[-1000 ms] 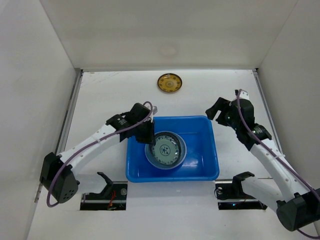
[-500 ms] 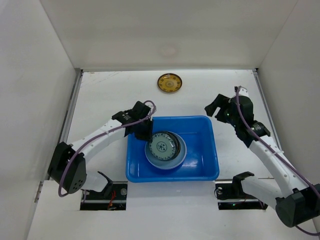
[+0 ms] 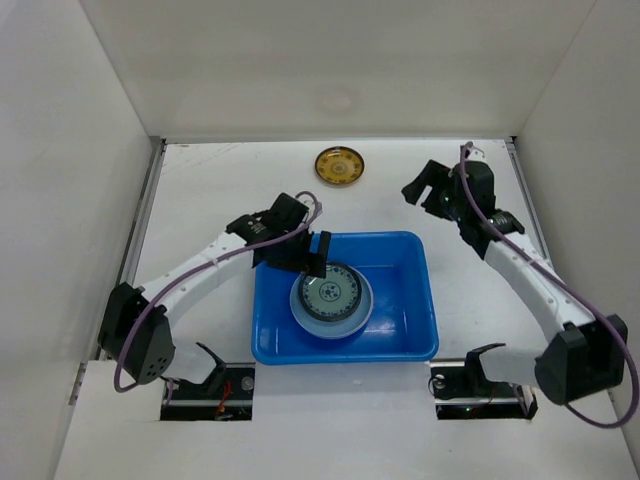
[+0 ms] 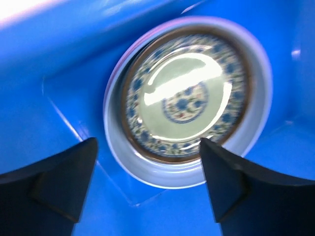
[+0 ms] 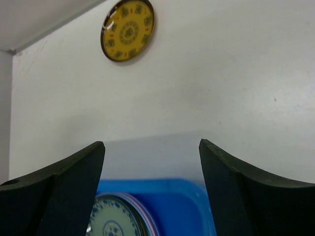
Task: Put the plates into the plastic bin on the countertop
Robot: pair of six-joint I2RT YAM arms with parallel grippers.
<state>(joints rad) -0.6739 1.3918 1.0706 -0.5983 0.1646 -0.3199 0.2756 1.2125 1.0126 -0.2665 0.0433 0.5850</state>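
Top external view: nearest the arm bases, the bright blue plastic bin (image 3: 405, 300) sits on the white countertop (image 3: 220, 190). Inside the bin, left of its centre, lies a stack of plates. A teal-and-white patterned plate (image 3: 331, 294) is on top, face up. It rests on a larger plain plate (image 3: 310, 322) whose pale rim shows all around it. The right wrist view shows thin pink and lavender edges at the side of this stack; how many plates lie beneath cannot be told.

The left gripper (image 3: 318, 258) hangs over the bin's far-left corner, just beside the stack and pointing down into the bin. In the left wrist view its two dark fingers (image 4: 59, 182) stand wide apart with nothing between them, and the patterned plate lies flat below, untouched.

The right gripper (image 3: 420, 188) is beyond the bin's far-right corner, above bare countertop. In the right wrist view its fingers (image 5: 64, 191) are also spread wide and empty.

Farthest from the bin, near the back wall, a small amber-yellow patterned plate (image 3: 340, 166) lies flat on the countertop, well apart from the bin and both grippers.
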